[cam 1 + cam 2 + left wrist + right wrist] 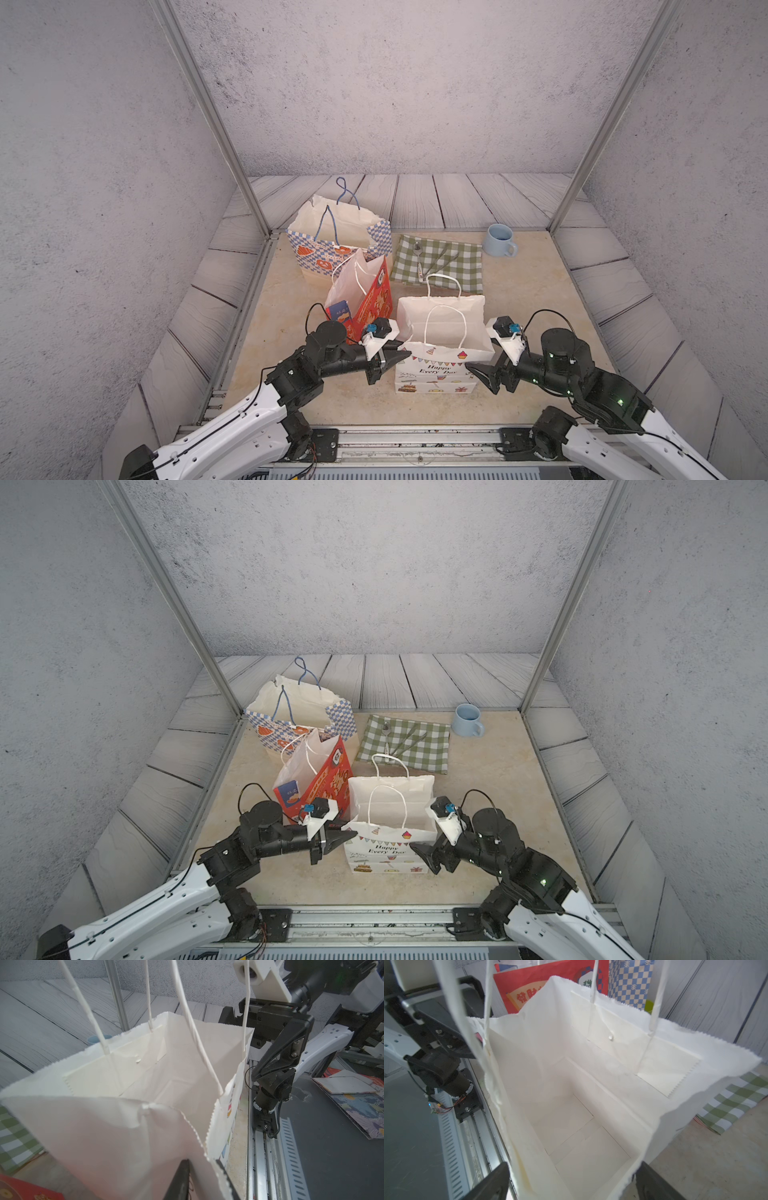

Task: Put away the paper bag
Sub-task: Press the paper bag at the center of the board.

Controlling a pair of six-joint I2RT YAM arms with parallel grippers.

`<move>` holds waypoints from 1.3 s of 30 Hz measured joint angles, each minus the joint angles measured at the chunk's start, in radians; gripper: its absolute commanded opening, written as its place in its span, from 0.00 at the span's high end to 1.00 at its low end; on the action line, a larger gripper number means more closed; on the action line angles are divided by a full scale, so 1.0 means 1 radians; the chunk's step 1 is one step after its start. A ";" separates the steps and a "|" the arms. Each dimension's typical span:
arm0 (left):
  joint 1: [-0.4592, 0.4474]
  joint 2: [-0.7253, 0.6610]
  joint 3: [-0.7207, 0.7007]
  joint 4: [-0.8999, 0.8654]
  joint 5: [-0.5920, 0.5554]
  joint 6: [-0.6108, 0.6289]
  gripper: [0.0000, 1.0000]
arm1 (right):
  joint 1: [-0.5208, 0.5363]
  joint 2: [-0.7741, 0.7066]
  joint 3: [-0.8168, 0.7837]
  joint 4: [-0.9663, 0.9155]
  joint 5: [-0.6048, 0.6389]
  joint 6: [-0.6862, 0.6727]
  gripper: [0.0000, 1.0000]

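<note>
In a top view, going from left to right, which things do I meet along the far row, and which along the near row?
Far row: blue checkered bag → green checked cloth → blue mug. Near row: left gripper → white paper bag → right gripper.

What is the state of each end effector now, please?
Left end effector: closed on the side edge of the white paper bag.
Right end effector: open, astride the bag's opposite side wall.
</note>
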 measured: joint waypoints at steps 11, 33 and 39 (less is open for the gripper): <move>0.000 -0.088 -0.014 0.005 -0.119 -0.018 0.90 | 0.000 -0.038 -0.172 0.129 0.044 0.227 0.01; 0.000 -0.051 -0.045 0.032 -0.107 -0.049 0.88 | 0.000 0.048 -0.340 0.465 -0.097 0.188 0.18; 0.000 -0.031 -0.045 0.038 -0.109 -0.046 0.88 | 0.000 -0.014 -0.341 0.439 -0.050 0.191 0.01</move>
